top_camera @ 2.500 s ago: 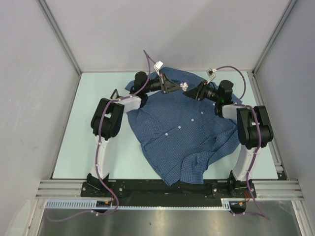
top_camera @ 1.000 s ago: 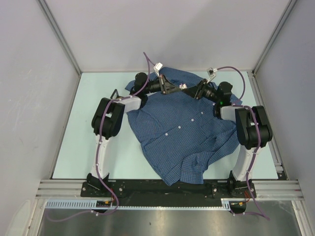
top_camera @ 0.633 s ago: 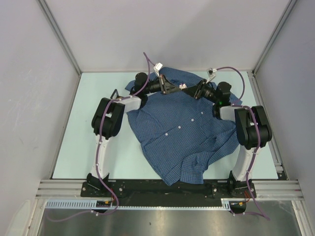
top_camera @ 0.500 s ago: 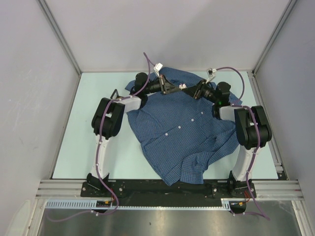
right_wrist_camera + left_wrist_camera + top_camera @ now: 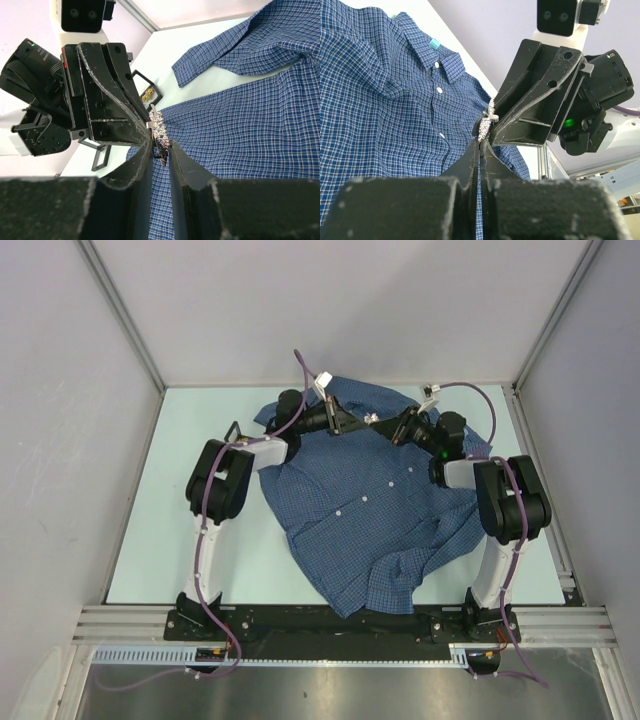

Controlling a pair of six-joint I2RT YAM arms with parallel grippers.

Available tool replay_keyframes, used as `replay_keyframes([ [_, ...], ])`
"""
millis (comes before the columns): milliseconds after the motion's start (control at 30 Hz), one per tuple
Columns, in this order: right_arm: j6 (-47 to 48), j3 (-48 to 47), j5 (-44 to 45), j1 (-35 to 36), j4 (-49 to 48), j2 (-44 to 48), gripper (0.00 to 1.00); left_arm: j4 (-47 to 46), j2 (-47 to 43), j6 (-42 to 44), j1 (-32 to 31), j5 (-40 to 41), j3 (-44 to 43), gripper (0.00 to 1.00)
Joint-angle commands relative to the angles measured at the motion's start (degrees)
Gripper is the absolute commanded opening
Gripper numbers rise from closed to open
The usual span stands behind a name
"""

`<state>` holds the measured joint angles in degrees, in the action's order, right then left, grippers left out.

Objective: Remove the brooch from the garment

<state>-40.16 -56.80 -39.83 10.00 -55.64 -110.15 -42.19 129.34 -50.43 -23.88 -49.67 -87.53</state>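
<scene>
The garment (image 5: 370, 510) is a blue checked shirt spread on the table, and it also shows in the left wrist view (image 5: 380, 100) and the right wrist view (image 5: 250, 115). The brooch (image 5: 372, 420) is small, silvery and sparkly, near the collar end. My two grippers meet at it. My left gripper (image 5: 358, 424) is shut, with the brooch in its fingertips. My right gripper (image 5: 386, 428) is shut on the brooch (image 5: 160, 131), which sits between its fingertips (image 5: 161, 145).
The pale green table (image 5: 170, 530) is walled by grey panels on three sides. A metal rail (image 5: 340, 625) runs along the near edge by the arm bases. A black rectangular loop (image 5: 235, 430) lies by the left arm. Purple cables (image 5: 470, 385) arc over both wrists.
My right gripper has moved left toward the left gripper and now has the brooch between its fingers. The left gripper has stayed nearly in place above the shirt.
</scene>
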Motion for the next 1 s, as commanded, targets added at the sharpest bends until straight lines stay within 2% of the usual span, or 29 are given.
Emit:
replay_keyframes([
  [0, -0.9, 0.8, 2.8, -0.1, -5.7, 1.1, 0.23, -1.3, -3.8, 2.1, -0.3, 1.0, 0.5, 0.0],
  [367, 0.0, 3.6, 1.6, -0.7, -8.3, 3.1, 0.42, 3.5, -4.3, 4.5, -0.2, 3.9, 0.4, 0.0],
  [633, -0.4, 6.7, 1.8, -3.2, -11.1, 4.7, 0.48, 9.0, -5.5, 8.5, -0.2, 7.2, 0.2, 0.0],
  [767, -1.4, 7.2, 2.5, -5.0, -12.0, 3.4, 0.48, 19.1, -6.9, 13.9, -0.3, 12.0, -1.7, 0.0],
  [833, -1.7, 7.2, 3.3, -5.8, -12.2, 2.5, 0.48, 28.5, -9.2, 16.8, -0.9, 18.8, -3.5, 0.0],
  [967, -2.5, 7.1, 4.4, -7.1, -11.1, 2.2, 0.46, 41.7, -14.5, 23.8, -2.5, 31.9, -6.2, 0.0],
])
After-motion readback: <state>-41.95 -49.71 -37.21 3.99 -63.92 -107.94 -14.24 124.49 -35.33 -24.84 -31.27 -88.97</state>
